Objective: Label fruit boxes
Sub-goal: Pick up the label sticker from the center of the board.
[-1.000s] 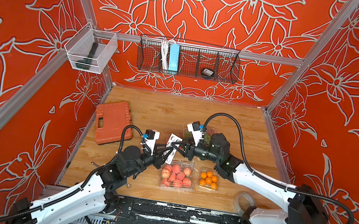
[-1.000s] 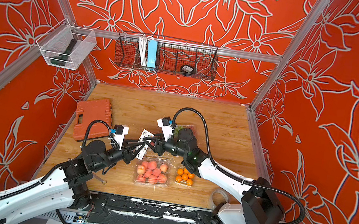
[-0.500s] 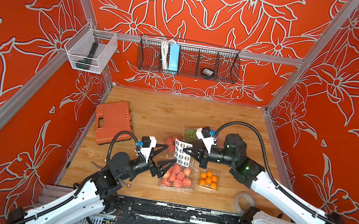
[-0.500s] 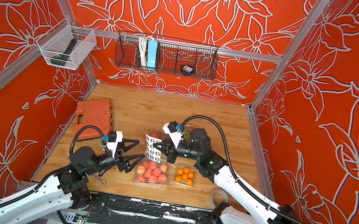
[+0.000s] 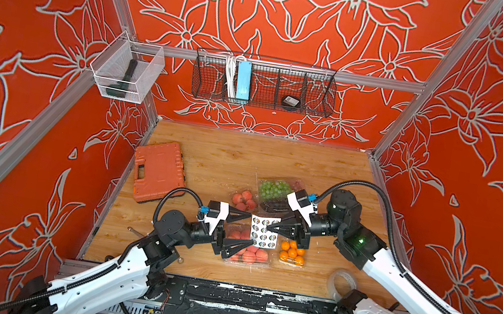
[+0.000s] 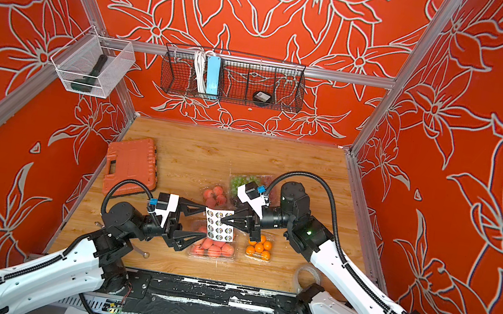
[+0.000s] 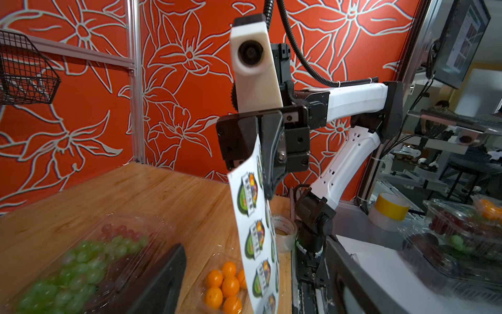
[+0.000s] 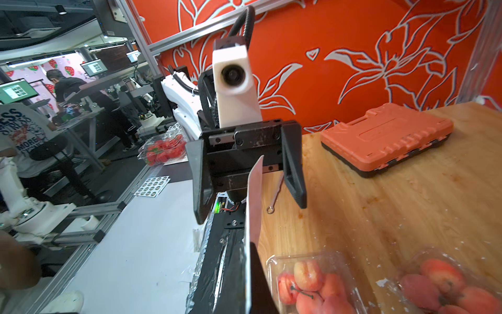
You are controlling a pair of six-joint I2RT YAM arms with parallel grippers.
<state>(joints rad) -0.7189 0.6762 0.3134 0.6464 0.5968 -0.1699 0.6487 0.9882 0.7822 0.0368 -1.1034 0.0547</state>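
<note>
Four clear plastic clamshell punnets sit clustered on my wooden counter (image 5: 277,155), toward its near edge. The large punnet of peaches (image 5: 253,256) lies closest to the arm bases. The small punnet of oranges (image 5: 292,255) is just beside it on the right arm's side. The small punnet of peaches (image 5: 243,199) lies behind it, and next to that is the punnet of green and dark grapes (image 5: 272,188), partly hidden by the right wrist.

Above the large peach punnet, a white sheet of round stickers (image 5: 263,232) is held on edge in the air between my two arms. My right pincer (image 5: 268,228) is clamped tight on one side of it, fingertips pressed together. From the left wrist camera the sheet hangs down out of that grip.

My left pincer (image 5: 250,228) faces it from the opposite side with its jaws spread wide and nothing in them. From the right wrist camera the sheet's free edge stands in the gap, clear of both fingers (image 8: 294,185).

Further out, an orange plastic tool case (image 5: 159,170) lies flat near the left wall. A small metal spanner (image 8: 276,191) rests on the counter beside the left arm, and a roll of clear tape (image 7: 286,243) sits by the right arm's base. On the back wall hangs a black wire basket (image 5: 317,96) holding a blue power strip (image 5: 243,79).
</note>
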